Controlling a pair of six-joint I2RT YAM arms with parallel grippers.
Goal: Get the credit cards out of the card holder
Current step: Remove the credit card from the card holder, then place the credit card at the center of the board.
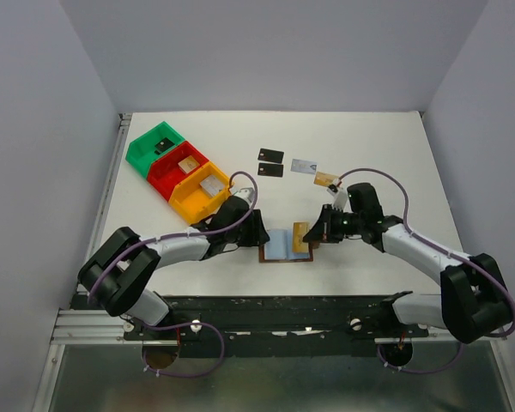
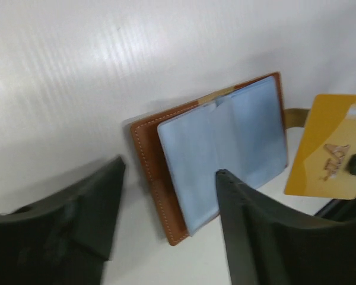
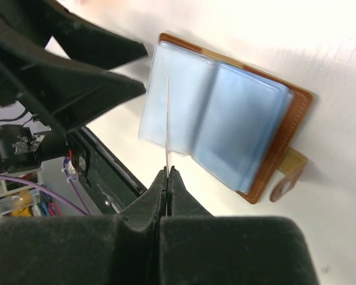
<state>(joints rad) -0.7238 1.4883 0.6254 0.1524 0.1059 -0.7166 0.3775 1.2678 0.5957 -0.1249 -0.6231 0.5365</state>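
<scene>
Right wrist: pinches a tan-gold credit card (image 3: 168,119) by its edge in closed right fingers (image 3: 147,206), clear of the open card holder (image 3: 225,113) on the surface (image 3: 338,53). Holds left fingers (image 2: 59,219) wide apart, empty, at the holder. Looks thin, stiff, slick, light; suits a firm edge pinch.

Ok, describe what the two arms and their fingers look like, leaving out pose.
Both the left arm and right arm have white links between bulky black joints. A thin purple cable loops alongside each. The fingers are matt black, wedge-shaped, tapering to the tips; no markings show.
</scene>
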